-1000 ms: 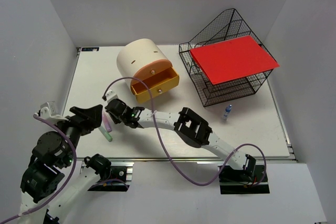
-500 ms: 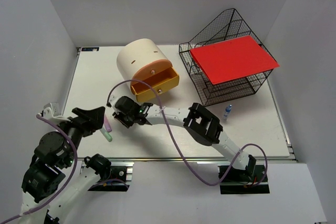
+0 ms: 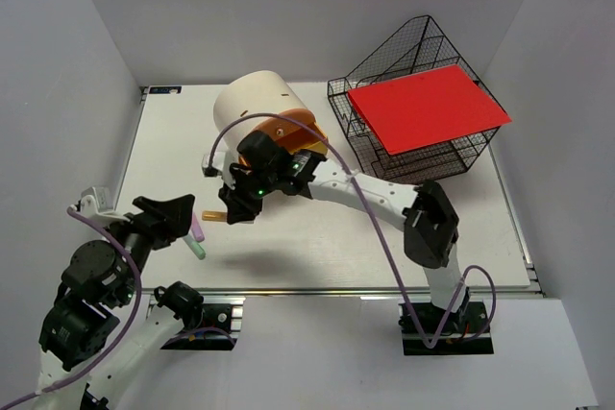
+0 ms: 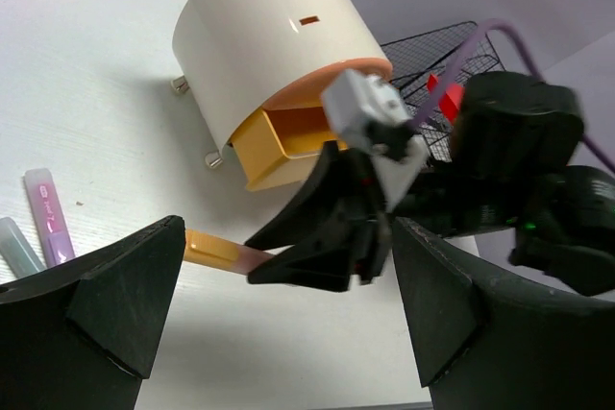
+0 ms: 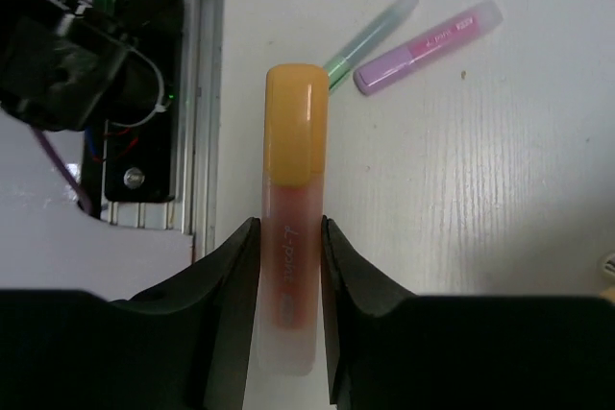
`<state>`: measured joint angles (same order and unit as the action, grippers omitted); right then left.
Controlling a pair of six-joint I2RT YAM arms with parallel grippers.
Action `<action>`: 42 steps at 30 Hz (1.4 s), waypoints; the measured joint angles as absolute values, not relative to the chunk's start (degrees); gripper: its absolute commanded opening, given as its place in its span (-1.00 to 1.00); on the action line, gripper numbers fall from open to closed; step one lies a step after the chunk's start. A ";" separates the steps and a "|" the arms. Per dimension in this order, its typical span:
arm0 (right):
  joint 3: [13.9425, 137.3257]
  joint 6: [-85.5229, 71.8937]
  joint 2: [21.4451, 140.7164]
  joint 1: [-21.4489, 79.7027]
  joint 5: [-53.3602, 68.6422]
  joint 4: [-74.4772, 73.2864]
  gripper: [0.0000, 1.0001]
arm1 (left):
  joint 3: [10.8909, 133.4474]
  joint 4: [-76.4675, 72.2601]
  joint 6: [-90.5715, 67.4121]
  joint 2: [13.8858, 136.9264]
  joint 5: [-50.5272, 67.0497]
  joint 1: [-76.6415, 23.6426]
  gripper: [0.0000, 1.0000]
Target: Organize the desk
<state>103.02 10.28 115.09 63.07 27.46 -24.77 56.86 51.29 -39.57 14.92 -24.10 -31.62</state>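
White table point(image 3: 384, 237) shut in by plain white walls point(image 3: 288, 7), with a cream drawer box point(image 3: 255, 108) standing toward the back.

The table lies flat across the whole floor of the enclosure, its silver rail point(image 3: 317, 290) running along the near edge, well in front of the drawer box. Right of the drawer box stands a black wire rack point(image 3: 404, 156) with a red sheet point(image 3: 428, 108) on top. The drawer box has its orange drawer point(image 4: 279, 146) pulled out. Just in front of the drawer box, the right hand point(image 5: 290, 247) is closed narrowly on an orange highlighter point(image 5: 293, 141), whose capped end sticks out past the fingers. Further to the front and left of the drawer box, the left hand point(image 3: 178, 218) is spread wide and holds nothing. Beside it, a pink highlighter point(image 5: 428, 48) and a green highlighter point(image 5: 370, 40) lie together on the bare white surface.
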 measured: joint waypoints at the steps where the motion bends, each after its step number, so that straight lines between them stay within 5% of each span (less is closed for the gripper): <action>1: 103.48 11.14 114.02 62.70 28.36 -25.74 -1.00 | 56.99 51.00 -39.48 15.00 -23.92 -31.62 0.96; 16: 109.73 32.16 105.41 50.78 24.95 -36.71 -1.00 | 57.87 47.55 -38.54 17.47 -22.61 -31.62 0.96; 32: 109.80 62.52 110.43 46.89 15.51 -39.70 -1.00 | 56.16 45.41 -38.17 19.94 -21.56 -31.62 0.96; 34: 109.32 64.88 111.00 46.89 14.39 -39.46 -0.79 | 55.83 45.41 -38.17 20.05 -21.58 -31.62 0.96; 35: 109.32 65.71 111.42 46.89 13.76 -39.20 -0.48 | 55.75 45.39 -38.17 20.18 -21.58 -31.62 0.96; 36: 109.32 66.39 111.81 46.89 13.43 -39.03 -0.38 | 55.72 45.39 -38.17 20.34 -21.58 -31.62 0.96; 42: 109.06 68.07 112.88 46.89 12.19 -38.72 -0.16 | 55.05 45.10 -38.35 21.85 -21.58 -31.62 0.96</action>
